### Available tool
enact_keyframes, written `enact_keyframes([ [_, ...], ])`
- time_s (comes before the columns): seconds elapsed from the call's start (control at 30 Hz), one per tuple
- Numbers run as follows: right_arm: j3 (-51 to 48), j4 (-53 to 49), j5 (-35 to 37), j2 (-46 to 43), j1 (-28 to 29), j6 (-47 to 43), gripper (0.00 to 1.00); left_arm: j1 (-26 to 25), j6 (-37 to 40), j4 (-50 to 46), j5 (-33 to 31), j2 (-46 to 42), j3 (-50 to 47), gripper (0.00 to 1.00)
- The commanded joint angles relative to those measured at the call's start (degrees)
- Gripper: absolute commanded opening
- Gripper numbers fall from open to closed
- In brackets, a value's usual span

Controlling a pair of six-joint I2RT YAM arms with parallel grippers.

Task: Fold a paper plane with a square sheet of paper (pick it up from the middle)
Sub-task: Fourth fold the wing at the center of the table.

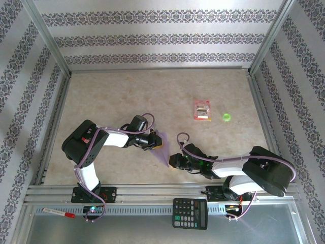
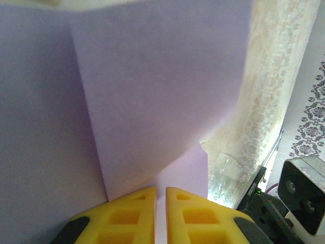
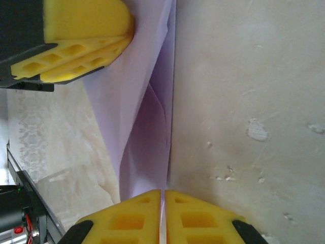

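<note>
On the near rail lie a calculator (image 1: 190,213) and a red-capped marker (image 1: 58,212). Just beyond, over the near middle of the counter (image 1: 127,96), the right fingers (image 3: 151,199) are clenched on the near-right end of the folded lavender sheet (image 1: 163,150). The left fingers (image 2: 148,195) pinch its left side. Farther right lie a red-and-white packet (image 1: 202,110) and a green ring (image 1: 226,118).

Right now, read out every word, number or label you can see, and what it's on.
None can be quoted.
On the calculator, key marks are too small to read.
On the red-and-white packet, print is too blurred.
On the red-capped pen, no legible label.
The lavender paper is plain, no writing.
</note>
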Motion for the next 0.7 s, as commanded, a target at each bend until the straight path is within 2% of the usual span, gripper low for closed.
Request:
enact_keyframes([
  [0.0,1.7,0.1,0.8,1.8,1.0,-1.3,0.11,1.3,0.7,-3.0,-2.6,0.0,-2.0,0.14],
  [0.17,0.8,-0.8,1.4,1.2,0.9,-1.5,0.1,1.6,0.8,-2.7,-2.6,-0.4,-2.5,0.14],
  [0.43,0.6,-8.7,3.0,-9.7,0.2,-5.6,0.14,1.8,1.2,-2.1,-1.9,0.0,-2.8,0.13],
  [0.67,8.8,-8.7,-4.5,-4.0,1.0,-8.6,0.11,1.8,1.4,-2.0,-2.1,0.5,-2.7,0.14],
])
